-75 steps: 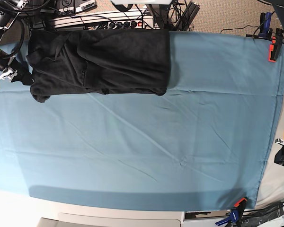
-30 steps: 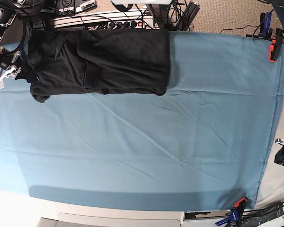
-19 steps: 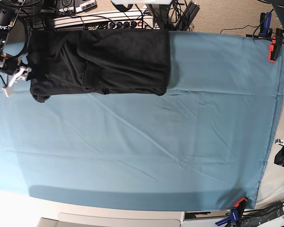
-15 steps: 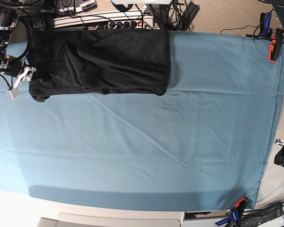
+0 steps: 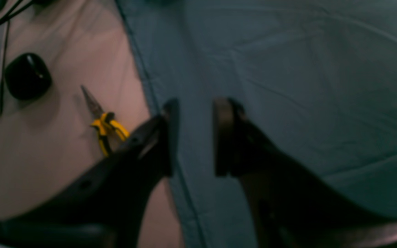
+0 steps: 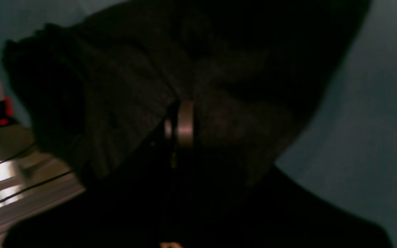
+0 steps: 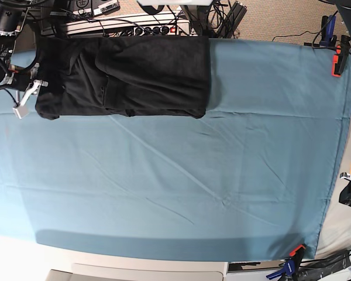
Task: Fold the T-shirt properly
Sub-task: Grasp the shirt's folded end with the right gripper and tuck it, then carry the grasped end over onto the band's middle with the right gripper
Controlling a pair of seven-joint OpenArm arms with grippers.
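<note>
The dark T-shirt (image 7: 128, 76) lies folded into a long band along the far left of the teal cloth (image 7: 175, 187). My right gripper (image 7: 33, 89) sits at the shirt's left end. In the right wrist view its fingers (image 6: 185, 122) stand pinched together with dark T-shirt fabric (image 6: 109, 103) bunched around them. The shirt's collar is hidden. My left gripper (image 5: 195, 106) hangs open over the cloth's side edge (image 5: 150, 89), far from the shirt, with nothing between its fingers. In the base view it shows at the right border (image 7: 350, 193).
Cables and a power strip (image 7: 128, 26) crowd the far edge behind the shirt. Orange clamps (image 7: 337, 61) (image 7: 296, 251) pin the cloth's right corners. Yellow-handled pliers (image 5: 107, 125) and a black rounded object (image 5: 28, 75) lie on the bare table beside the cloth.
My right gripper has moved right onto the shirt's left end and gone from open to pinched on the fabric. The sagging lower-left corner has been drawn up. The left arm is still.
</note>
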